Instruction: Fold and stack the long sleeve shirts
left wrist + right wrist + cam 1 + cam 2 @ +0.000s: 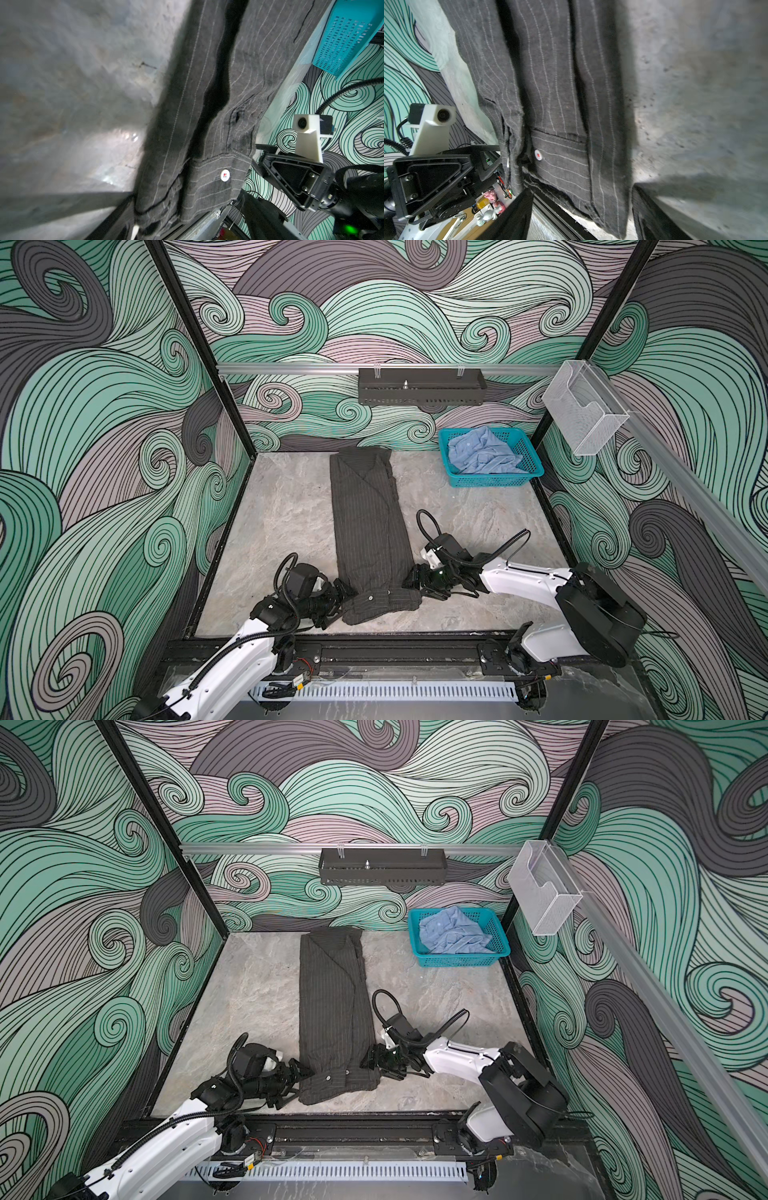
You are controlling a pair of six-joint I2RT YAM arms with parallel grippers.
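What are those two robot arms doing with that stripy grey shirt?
They are folding shirts. The dark grey pinstriped shirt lies on the table, folded into a long narrow strip. The left hand and the right hand sit at either side of its near end, where a buttoned cuff shows. Both hands look open, so neither is gripping the cloth. The light blue shirt lies crumpled in the teal mesh basket at the back, not yet folded.

I can read no text, label, brand or number anywhere in my views. The only mark I find is a small red sign on the white button (225,175) of the pinstriped grey shirt (245,72), and it is too small to read.
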